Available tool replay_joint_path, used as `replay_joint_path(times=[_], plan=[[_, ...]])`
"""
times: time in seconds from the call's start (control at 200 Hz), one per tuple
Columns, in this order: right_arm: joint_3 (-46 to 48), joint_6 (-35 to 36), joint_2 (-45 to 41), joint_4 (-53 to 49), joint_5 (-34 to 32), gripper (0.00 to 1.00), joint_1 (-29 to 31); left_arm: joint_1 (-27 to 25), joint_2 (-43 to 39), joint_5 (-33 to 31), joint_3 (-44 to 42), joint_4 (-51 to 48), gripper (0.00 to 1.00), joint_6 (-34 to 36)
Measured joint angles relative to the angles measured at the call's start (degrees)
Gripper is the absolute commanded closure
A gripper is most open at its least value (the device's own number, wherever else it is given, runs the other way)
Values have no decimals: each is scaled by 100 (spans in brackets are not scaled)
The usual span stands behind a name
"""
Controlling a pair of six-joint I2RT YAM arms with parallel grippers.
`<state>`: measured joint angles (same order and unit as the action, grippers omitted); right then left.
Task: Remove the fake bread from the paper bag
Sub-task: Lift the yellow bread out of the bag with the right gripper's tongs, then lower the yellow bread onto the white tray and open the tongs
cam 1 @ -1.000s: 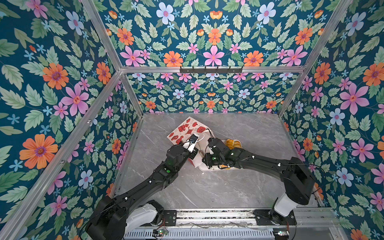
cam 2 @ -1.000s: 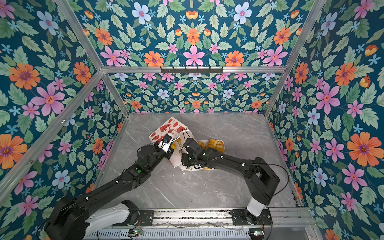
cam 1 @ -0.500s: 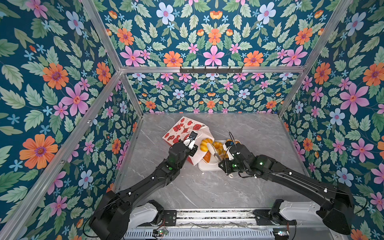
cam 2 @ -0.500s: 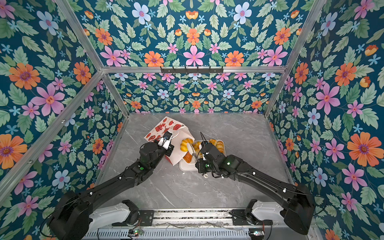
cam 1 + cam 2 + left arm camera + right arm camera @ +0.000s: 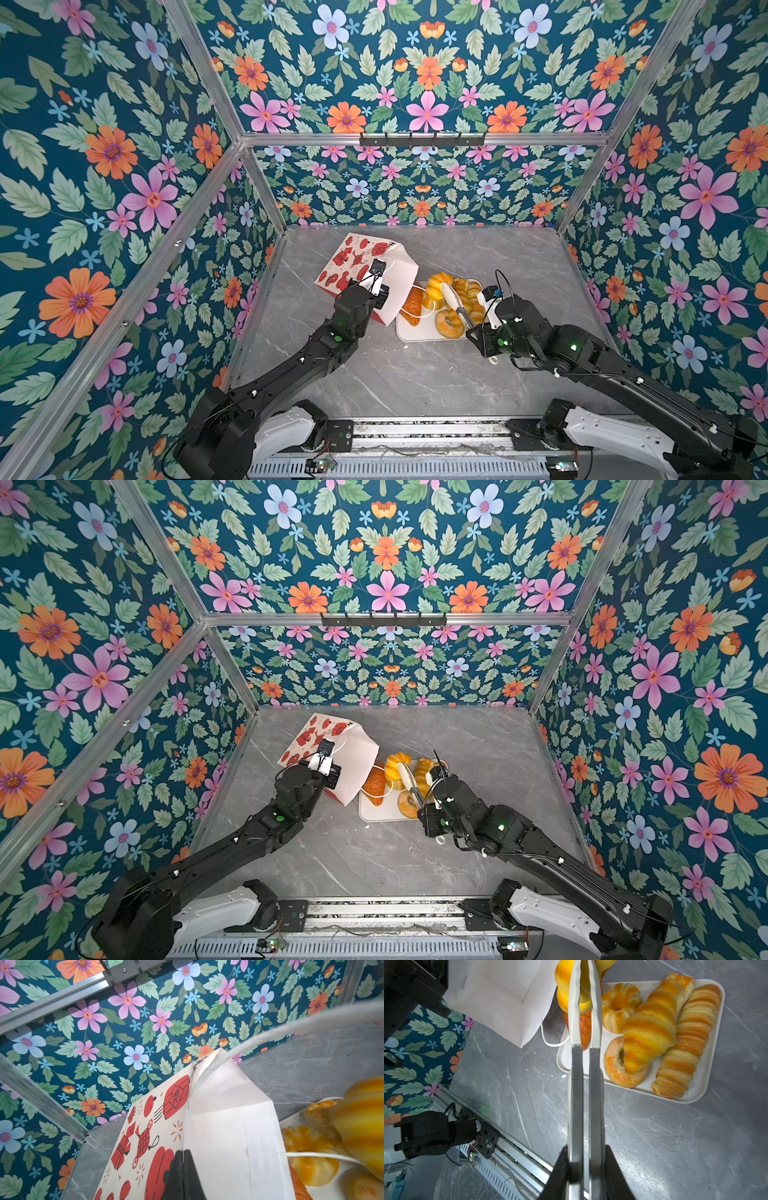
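Your left gripper is clamped on the red-and-cream paper bag; your right gripper squeezes metal tongs gripping a glossy yellow toy bun.

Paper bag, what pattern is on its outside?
The paper bag is cream with red drawings; left wrist view.

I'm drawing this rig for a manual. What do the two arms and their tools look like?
The left arm and right arm are black jointed tubes rising from white base housings on a metal rail, with small green lights at joints. Thin black cables loop near the wrists, beside small white cameras. The left tool and right tool have black wedge-shaped fingers.
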<state>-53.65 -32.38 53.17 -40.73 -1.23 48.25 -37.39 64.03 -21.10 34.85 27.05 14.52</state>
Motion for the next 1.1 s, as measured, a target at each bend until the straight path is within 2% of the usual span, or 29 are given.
replay_joint_path(times=[0.47,1.1], plan=[[293,289,299,-173,389,92,-17,26,-535,-1196,-413,426,100,7],[509,621,955,-87,507,92,-20,37,-570,-1322,-586,470,100,46]])
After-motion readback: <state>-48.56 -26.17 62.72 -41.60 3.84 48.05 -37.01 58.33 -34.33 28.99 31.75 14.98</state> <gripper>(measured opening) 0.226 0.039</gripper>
